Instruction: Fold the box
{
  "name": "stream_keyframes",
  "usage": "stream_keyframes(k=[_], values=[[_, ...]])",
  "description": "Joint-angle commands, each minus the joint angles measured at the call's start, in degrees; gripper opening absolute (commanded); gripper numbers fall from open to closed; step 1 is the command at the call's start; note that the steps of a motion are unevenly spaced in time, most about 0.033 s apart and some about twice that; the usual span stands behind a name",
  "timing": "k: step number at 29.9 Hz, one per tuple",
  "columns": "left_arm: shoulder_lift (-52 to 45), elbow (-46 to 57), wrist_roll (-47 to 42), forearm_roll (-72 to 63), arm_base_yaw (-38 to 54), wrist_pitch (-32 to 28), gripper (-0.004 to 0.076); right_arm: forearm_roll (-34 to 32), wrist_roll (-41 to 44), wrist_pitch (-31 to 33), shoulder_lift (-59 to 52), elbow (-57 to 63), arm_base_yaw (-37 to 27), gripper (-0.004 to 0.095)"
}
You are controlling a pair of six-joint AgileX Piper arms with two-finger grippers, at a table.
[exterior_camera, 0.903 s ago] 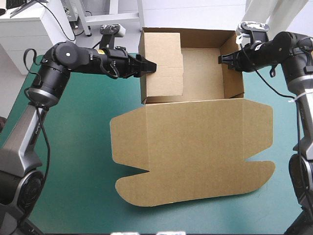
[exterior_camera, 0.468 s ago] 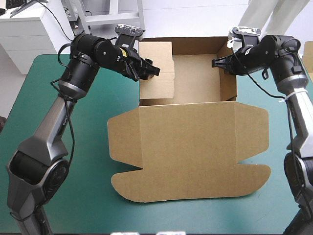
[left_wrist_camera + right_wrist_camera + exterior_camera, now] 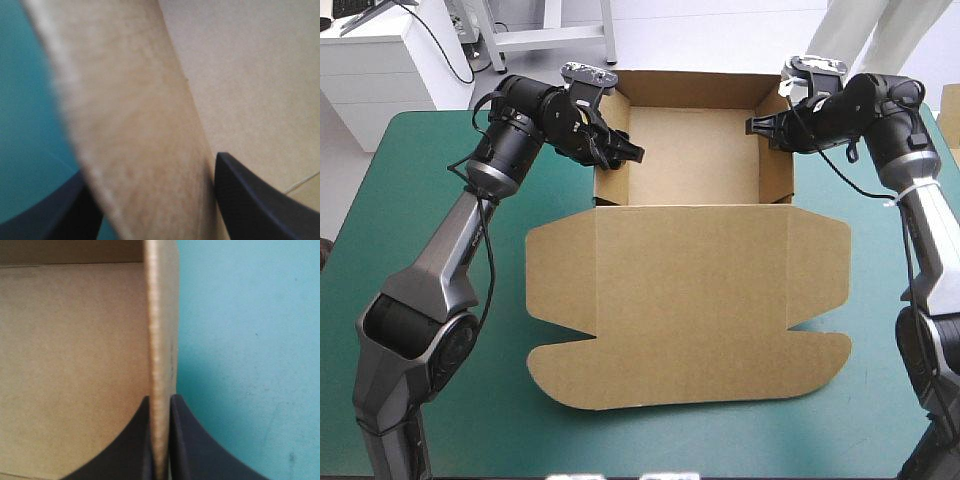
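The brown box (image 3: 695, 150) stands as an open tray at the table's far middle. Its lid (image 3: 690, 300) lies flat toward the near edge. My left gripper (image 3: 625, 152) straddles the tray's left wall. In the left wrist view that thick wall (image 3: 140, 130) fills the gap between the black fingers (image 3: 250, 200), so the left gripper (image 3: 150, 167) is shut on it. My right gripper (image 3: 757, 127) holds the top of the right wall. The right wrist view shows this gripper (image 3: 160, 399) shut on the thin wall edge (image 3: 161, 330), with the tray floor (image 3: 75, 365) on one side.
The teal-green cover (image 3: 440, 260) shows on both sides of the lid and along the near edge. The tray's back wall (image 3: 695, 85) sits close to the table's far edge. Both arms reach in over the far corners.
The left side flap, earlier leaning over the tray's inside, now lies folded against the left wall. My left gripper has swung onto that wall. The whole box has slid a little left.
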Motion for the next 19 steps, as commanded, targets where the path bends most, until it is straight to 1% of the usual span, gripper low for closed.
stream_keyframes(k=[1,5,8,11,13,15,18,19], values=[[-2.74,-1.48,-1.58,3.43,-0.2,2.26,0.048,6.15,0.74,-3.79,-3.66,-2.0,0.29,-0.0019],[-2.74,-1.48,-2.61,4.63,-0.2,2.26,0.0473,6.01,0.74,-3.48,-3.39,-2.0,0.29,-0.0019],[-2.74,-1.48,-3.87,4.75,-0.2,2.26,0.0408,5.9,0.74,-2.67,-3.27,-2.0,0.29,-0.0019],[-2.74,-1.48,-4.1,4.22,-0.2,2.26,0.0274,4.5,0.74,-1.04,-3.17,-2.0,0.29,-0.0019],[-2.74,-1.48,-4.09,3.9,-0.2,2.26,0.016,3.15,0.85,0.59,-2.91,-2.0,0.29,-0.0015],[-2.74,-1.48,-4.09,3.44,-0.2,2.26,0.0068,1.28,1.12,1.91,-2.63,-2.0,0.29,-0.0015],[-2.74,-1.48,-4.09,3.05,-0.2,2.26,-0.0024,0.47,1.23,2.84,-2.41,-2.0,0.29,-0.0015],[-2.74,-1.48,-4.09,3.05,-0.2,2.18,-0.0031,0.28,1.23,2.96,-2.26,-2.0,0.42,-0.0015]])
